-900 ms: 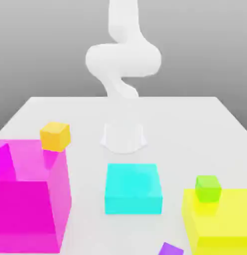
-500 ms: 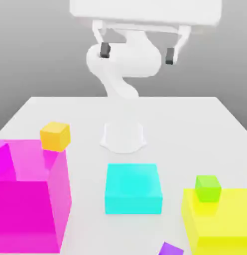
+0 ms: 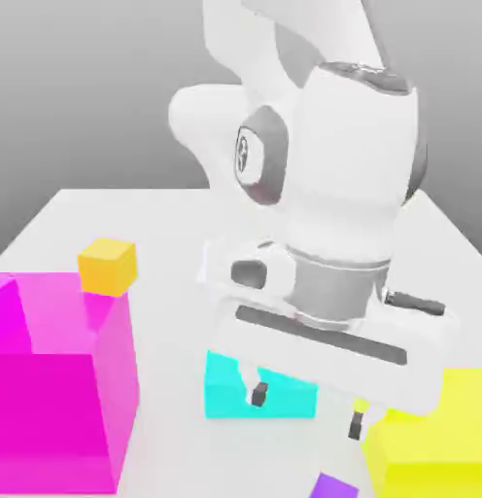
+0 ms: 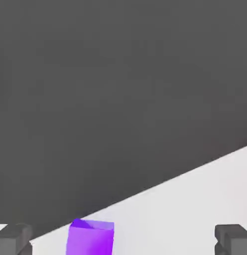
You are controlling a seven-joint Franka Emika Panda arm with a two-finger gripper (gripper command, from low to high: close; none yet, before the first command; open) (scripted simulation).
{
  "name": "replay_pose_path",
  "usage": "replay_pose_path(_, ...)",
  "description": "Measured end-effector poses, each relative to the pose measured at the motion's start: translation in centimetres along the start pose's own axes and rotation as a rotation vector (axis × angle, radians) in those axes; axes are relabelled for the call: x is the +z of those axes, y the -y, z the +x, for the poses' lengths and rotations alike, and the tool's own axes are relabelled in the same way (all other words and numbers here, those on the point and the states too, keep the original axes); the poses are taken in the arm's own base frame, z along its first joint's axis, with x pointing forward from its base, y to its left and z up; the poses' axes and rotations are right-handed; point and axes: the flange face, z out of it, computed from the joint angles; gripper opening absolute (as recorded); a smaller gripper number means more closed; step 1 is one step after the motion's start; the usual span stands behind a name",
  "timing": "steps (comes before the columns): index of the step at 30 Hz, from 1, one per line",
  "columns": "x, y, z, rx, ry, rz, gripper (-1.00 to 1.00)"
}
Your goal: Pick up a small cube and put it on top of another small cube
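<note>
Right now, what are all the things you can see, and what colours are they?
Table: one, white, under everything.
Big pink block: one, magenta, at the exterior view's left.
Small orange cube: one, orange-yellow, on the pink block's far corner.
Blue block: one, cyan, middle of the table, partly behind the arm.
Big yellow block: one, yellow, at the exterior view's right.
Small purple cube: one, purple, at the table's near edge, between the claw's fingers in the hand view.
Arm: one, white and grey, bending down over the table.
Claw: one, dark fingertips, open, low over the table.

Purple cube (image 3: pixel 333 486) on table edge; orange-yellow cube (image 3: pixel 108 266) on top of magenta block (image 3: pixel 55 379).
</note>
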Motion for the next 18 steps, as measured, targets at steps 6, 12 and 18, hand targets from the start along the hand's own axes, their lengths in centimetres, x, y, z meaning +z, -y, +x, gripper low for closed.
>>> replay_pose_path(6,8.3,-0.8,-3.0,0.062,0.094,-0.057,0.00)
replay_pose_path(12,12.2,-1.1,-3.5,0.063,0.097,-0.060,-1.00)
replay_pose_path(18,9.7,-0.8,-3.3,0.065,0.098,-0.058,-1.00)
